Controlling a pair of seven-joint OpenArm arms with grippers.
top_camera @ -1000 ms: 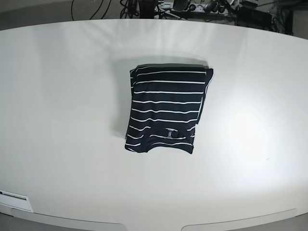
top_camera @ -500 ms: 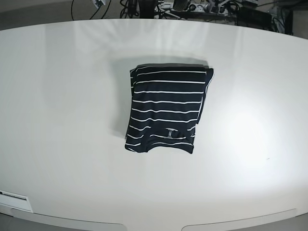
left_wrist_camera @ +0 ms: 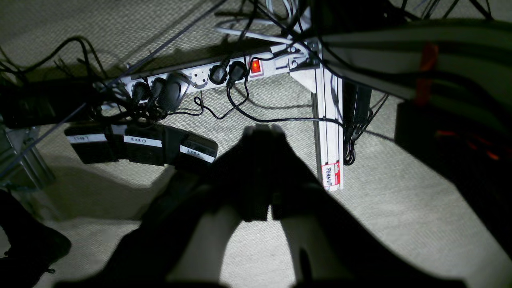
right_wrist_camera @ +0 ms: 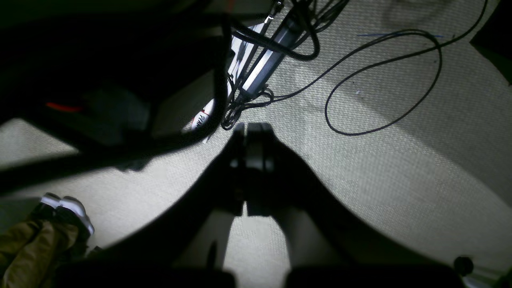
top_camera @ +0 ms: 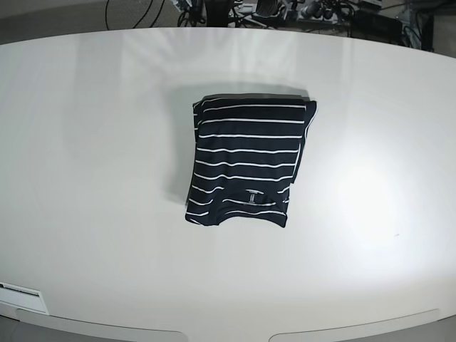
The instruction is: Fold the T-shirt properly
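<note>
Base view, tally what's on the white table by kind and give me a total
Dark navy folded cloth T-shirt with thin white stripes: 1
White paper label stuck at the table's near left edge: 1
Total: 2

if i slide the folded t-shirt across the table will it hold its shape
Probably not fully. The T-shirt is soft cloth in loose stacked layers, so the layers would likely shift or bunch. The white table looks smooth, so it should slide easily. Lifted, it would likely droop and unfold.
</note>
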